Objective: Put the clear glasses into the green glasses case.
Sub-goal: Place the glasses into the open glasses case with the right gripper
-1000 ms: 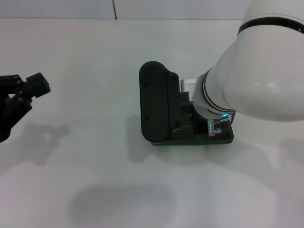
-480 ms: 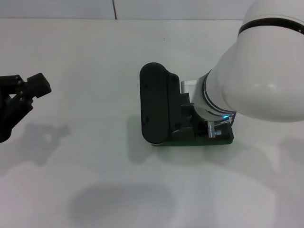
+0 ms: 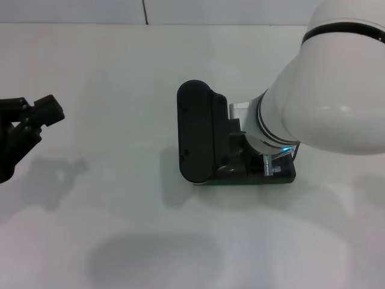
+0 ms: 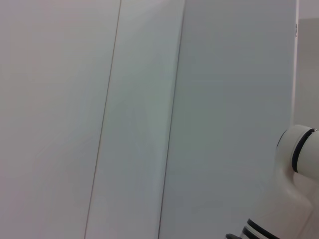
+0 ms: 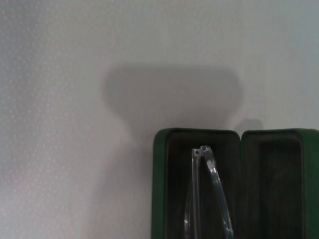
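Clear glasses lying in the open green case, right arm low over it

In the right wrist view the green glasses case (image 5: 199, 149) lies open on the white worktop (image 5: 60, 99), its two dark-lined halves side by side, and the clear glasses (image 5: 209, 199) rest inside one half, their thin folded temple arms running along its length. In the head view the right gripper (image 3: 264, 165) sits low over the case (image 3: 289, 176), of which only a green edge shows beneath the arm's black wrist housing and white body; I cannot tell how far its fingers are apart or whether they hold anything. The left gripper (image 3: 27, 120) hangs well apart at the left edge of the worktop (image 3: 120, 72), its black fingers nearly closed and holding nothing.
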Robot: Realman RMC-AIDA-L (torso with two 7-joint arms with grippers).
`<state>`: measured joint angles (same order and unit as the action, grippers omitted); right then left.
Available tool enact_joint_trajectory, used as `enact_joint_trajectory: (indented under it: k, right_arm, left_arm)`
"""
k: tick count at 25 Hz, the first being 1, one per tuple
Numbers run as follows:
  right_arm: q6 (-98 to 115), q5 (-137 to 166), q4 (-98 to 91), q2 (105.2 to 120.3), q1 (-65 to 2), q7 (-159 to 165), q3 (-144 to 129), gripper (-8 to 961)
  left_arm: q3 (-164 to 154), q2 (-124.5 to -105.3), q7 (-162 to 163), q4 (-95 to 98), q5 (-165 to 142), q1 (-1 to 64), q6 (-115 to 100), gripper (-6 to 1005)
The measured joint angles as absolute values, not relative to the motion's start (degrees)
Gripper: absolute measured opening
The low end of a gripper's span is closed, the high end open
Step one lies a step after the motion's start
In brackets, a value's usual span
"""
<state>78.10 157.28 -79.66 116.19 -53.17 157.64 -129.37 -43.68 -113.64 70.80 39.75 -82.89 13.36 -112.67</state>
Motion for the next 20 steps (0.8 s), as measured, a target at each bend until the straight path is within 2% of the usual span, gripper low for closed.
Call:
enact_joint_trajectory:
  k: [20]
  right_arm:
    - [79.93,155.22,-82.19,116.19,-53.17,157.68,-128.85,132]
  left_arm:
    - [-43.68,-113.64,70.66,39.72,-82.97,13.27,-112.67,53]
